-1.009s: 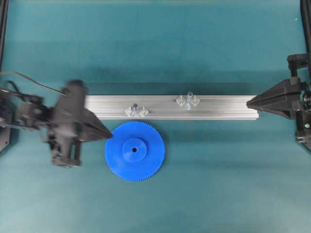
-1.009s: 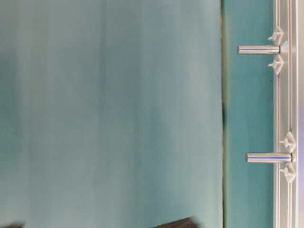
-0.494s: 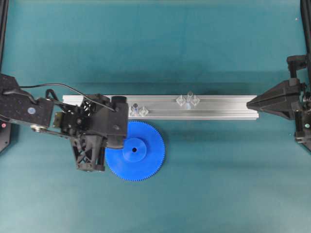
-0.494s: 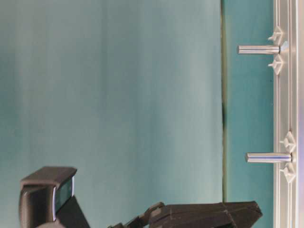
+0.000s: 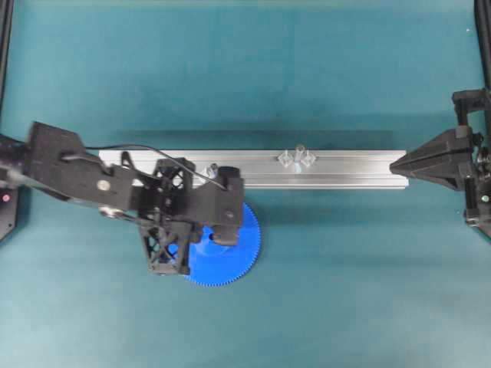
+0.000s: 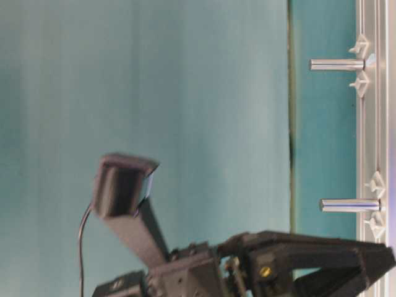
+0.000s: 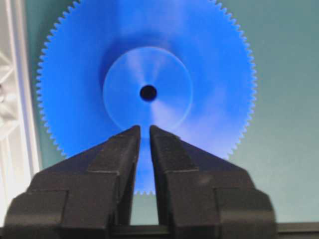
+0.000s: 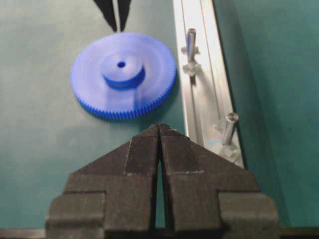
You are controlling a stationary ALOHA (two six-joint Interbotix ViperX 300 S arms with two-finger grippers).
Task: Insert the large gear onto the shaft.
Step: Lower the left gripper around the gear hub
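Over the last second the left gripper [image 7: 144, 130] has swung in from the left edge of the bench to hang above the large gear [image 7: 199, 64], its tips now over the left side of the raised hub. Its fingers [image 7: 122, 149], earlier pressed together, stand a narrow slit apart and hold nothing. The gear lies flat on the bench against the front edge of the aluminium rail [image 5: 345, 172]. Two shafts stand on that rail, apart from it. The right gripper [image 8: 159, 128] waits closed at the rail's right end. This looks like the approach to a grasp; the pick-up is not yet made.
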